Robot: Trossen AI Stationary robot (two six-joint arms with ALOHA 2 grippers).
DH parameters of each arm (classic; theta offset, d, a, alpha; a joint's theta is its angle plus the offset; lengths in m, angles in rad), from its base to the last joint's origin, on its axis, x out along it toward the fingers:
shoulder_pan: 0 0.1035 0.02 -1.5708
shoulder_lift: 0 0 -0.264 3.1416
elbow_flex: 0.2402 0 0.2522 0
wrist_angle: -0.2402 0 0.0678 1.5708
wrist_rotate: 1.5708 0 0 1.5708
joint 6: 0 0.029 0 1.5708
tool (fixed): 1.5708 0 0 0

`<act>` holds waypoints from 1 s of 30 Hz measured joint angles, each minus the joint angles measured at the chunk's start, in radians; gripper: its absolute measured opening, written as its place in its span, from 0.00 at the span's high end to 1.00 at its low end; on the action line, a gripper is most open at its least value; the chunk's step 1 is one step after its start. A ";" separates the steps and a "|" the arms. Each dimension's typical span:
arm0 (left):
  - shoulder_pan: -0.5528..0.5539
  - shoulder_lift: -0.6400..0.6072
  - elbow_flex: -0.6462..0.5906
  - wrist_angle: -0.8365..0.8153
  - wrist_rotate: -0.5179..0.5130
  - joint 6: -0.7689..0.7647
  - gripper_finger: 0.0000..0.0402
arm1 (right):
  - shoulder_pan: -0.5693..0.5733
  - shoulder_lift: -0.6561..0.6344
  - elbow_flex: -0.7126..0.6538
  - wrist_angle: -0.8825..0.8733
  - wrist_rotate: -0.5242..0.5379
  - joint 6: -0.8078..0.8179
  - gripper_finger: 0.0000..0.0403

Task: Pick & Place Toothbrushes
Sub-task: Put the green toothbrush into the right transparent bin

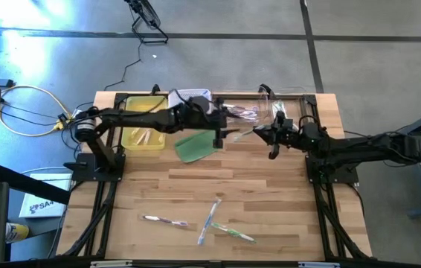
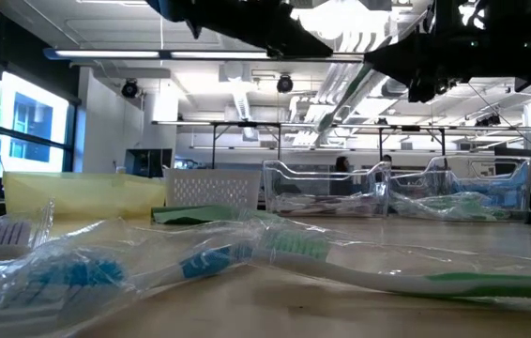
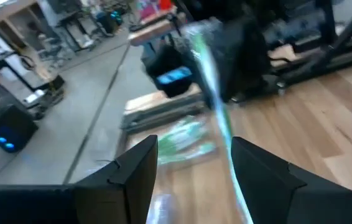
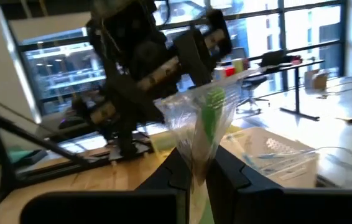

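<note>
A green toothbrush in a clear wrapper (image 1: 242, 134) hangs in the air between my two grippers, above the table's far middle. My right gripper (image 4: 194, 171) is shut on it. My left gripper (image 3: 194, 168) faces it from the left and is open; the brush (image 3: 216, 106) runs between its spread fingers. Three more wrapped toothbrushes (image 1: 210, 216) lie flat on the wood near the front edge, and the low view shows them close up (image 2: 378, 270). My right gripper pinches the wrapped brush between its two fingers, on the wrapper just below the green part (image 4: 202, 149). Its fingers come roughly level from the table's right side. The brush is lifted clear of the table and sticks out past the fingertips toward my left gripper. My left gripper: the brush passes close along one finger (image 3: 250, 168); I cannot tell whether it touches.
A flat green pad (image 1: 195, 147) lies under my left gripper. A yellow bin (image 1: 143, 131) stands at the far left, and a white basket (image 2: 214, 186) and clear bins (image 1: 251, 112) along the far edge. Bare wood spans the table's middle.
</note>
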 joint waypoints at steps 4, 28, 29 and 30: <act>0.026 -0.045 0.001 -0.065 0.001 0.000 0.51 | 0.000 -0.026 0.000 -0.029 0.073 -0.005 0.95; 0.055 -0.177 0.000 -0.381 -0.059 -0.001 0.51 | -0.003 -0.080 0.414 -0.963 0.700 -0.051 0.95; 0.055 -0.180 0.001 -0.383 -0.059 -0.001 0.51 | -0.007 -0.080 0.423 -0.997 0.744 -0.040 0.95; 0.055 -0.184 0.001 -0.391 -0.059 -0.001 0.51 | -0.014 -0.080 0.428 -1.029 0.774 -0.023 0.95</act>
